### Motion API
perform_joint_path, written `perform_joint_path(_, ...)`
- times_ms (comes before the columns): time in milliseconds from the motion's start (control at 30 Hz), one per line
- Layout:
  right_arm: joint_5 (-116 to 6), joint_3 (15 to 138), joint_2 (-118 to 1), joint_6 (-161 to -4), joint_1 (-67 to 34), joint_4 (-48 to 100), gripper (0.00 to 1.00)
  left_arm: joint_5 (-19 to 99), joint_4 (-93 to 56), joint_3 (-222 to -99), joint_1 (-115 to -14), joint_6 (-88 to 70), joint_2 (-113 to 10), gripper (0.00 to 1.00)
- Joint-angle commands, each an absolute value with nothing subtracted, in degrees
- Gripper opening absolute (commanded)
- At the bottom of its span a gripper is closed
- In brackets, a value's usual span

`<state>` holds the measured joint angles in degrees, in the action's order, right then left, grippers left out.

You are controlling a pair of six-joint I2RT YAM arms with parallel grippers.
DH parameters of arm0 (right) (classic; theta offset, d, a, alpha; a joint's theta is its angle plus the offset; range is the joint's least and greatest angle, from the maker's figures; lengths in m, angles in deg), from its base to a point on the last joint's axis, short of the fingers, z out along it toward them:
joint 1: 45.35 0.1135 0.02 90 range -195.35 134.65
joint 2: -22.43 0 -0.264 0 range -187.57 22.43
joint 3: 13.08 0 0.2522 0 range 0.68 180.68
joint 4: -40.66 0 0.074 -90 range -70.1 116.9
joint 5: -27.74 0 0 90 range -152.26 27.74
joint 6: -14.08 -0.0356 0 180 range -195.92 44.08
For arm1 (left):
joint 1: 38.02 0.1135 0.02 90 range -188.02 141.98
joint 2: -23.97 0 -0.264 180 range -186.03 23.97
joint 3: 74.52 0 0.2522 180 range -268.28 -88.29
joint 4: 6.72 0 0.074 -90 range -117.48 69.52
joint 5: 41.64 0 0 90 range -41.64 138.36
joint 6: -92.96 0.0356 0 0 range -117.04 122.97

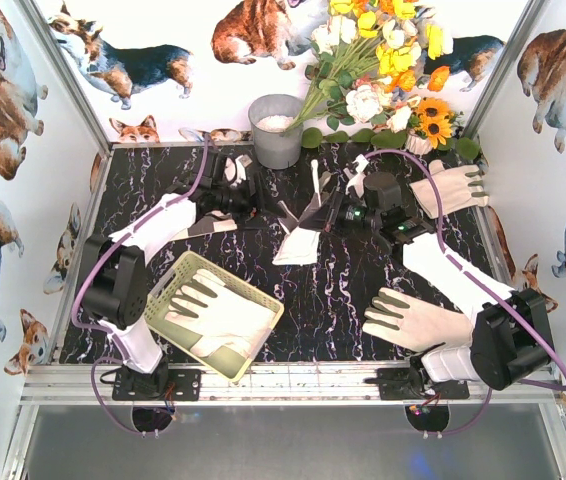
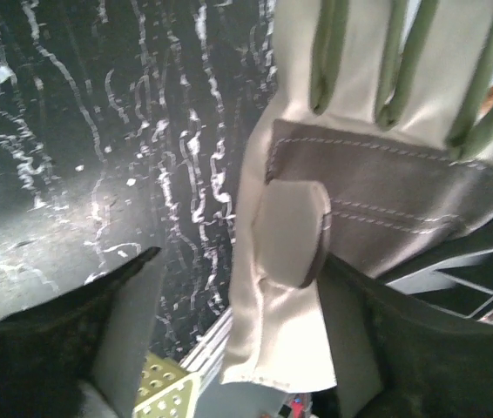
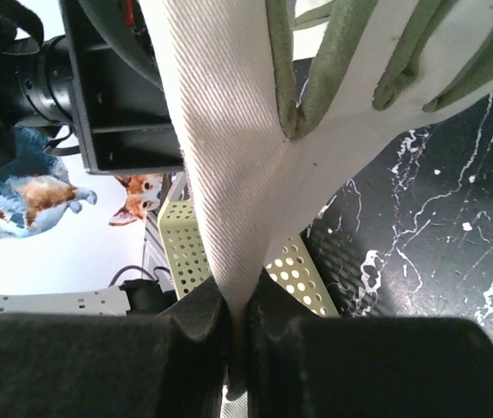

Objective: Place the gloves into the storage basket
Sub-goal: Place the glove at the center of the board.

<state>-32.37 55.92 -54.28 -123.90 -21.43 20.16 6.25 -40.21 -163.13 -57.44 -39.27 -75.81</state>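
A cream glove point(image 1: 298, 246) with a grey palm patch hangs above the middle of the table, between the two arms. My right gripper point(image 1: 326, 212) is shut on it, pinching a fold of its fabric point(image 3: 229, 218) between the pads. My left gripper point(image 2: 242, 261) stands open around the glove's cuff point(image 2: 286, 331); the cuff leans on one finger and stays apart from the other. The pale yellow-green storage basket point(image 1: 179, 274) sits at the front left with one glove point(image 1: 218, 315) lying in it. Three more gloves lie on the table, at the front right point(image 1: 413, 320), the back right and the back left.
A grey metal bucket point(image 1: 276, 130) stands at the back centre beside a bunch of artificial flowers point(image 1: 383, 60). Walls printed with corgis close in the table on three sides. The basket's corner point(image 2: 164, 387) shows below the left jaws.
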Motion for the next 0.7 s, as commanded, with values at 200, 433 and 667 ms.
perform_joint_path(200,-28.6,58.4,-54.3,-123.4,-21.6,25.8,0.0,0.2,-19.0,-157.2,-56.8,-49.1,-77.0,0.24)
perform_joint_path(433,-38.1,57.6,-56.5,-120.0,-21.7,17.4,0.0,9.6,-25.7,-158.8,-56.2,-41.4,-77.5,0.0)
perform_joint_path(667,-48.9,58.3,-63.8,-117.0,-23.8,3.9,0.0,13.3,-16.8,-154.3,-57.3,-44.7,-81.6,0.0)
